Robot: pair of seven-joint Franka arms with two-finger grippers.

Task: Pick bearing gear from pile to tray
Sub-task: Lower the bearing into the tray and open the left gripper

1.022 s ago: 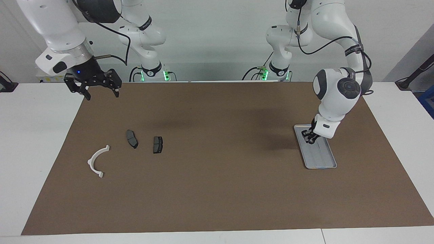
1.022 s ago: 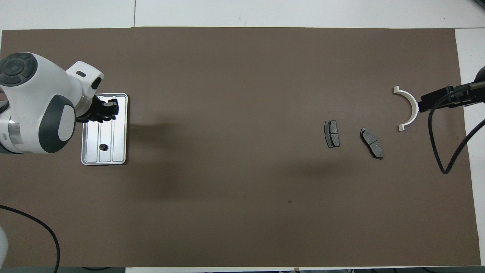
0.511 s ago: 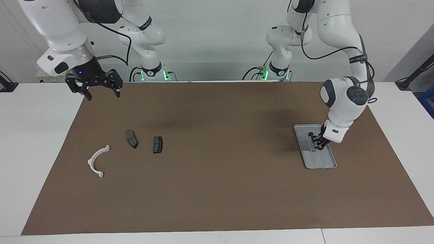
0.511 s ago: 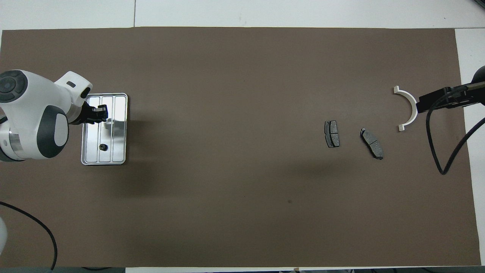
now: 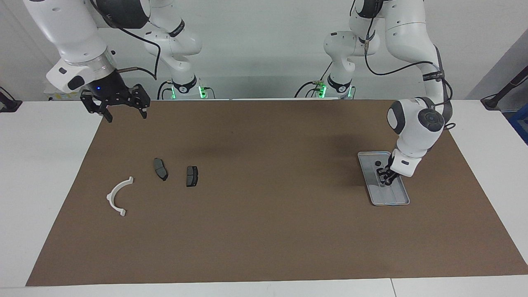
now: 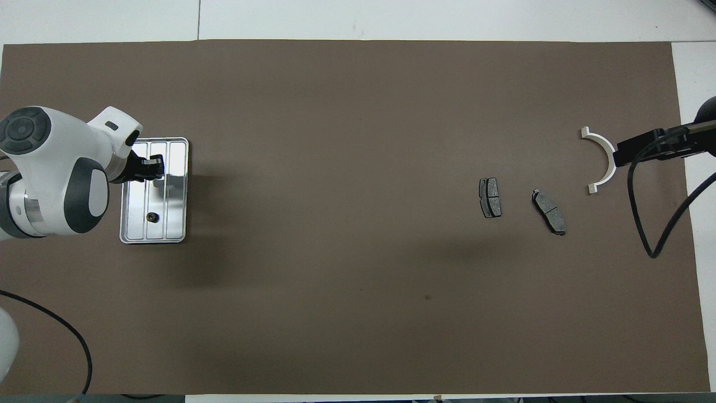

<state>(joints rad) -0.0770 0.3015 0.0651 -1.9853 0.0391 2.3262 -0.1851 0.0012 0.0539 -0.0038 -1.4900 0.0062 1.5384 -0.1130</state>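
Left end effector (image 5: pixel 385 178) over tray (image 5: pixel 402 199)

Table (image 5: pixel 53 173): white top, made of panels, seams visible along the edges in both views
Mat (image 5: pixel 264 231): brown sheet, rectangular, covers most of the table; white margin left at both ends
Wall (image 5: pixel 264 53): plain pale grey-white, runs along the robots' side of the table
Light: even, soft; faint dark shadow patches on the mat near the middle
Green lamps (image 5: pixel 201 90): small glowing green lights low at the wall edge of the table, two spots
Cables (image 6: pixel 651 224): black, loose loop over the mat at one end, another at the mat's opposite corner
Blue object (image 5: pixel 520 123): partly cut by the frame edge, cannot tell what it is
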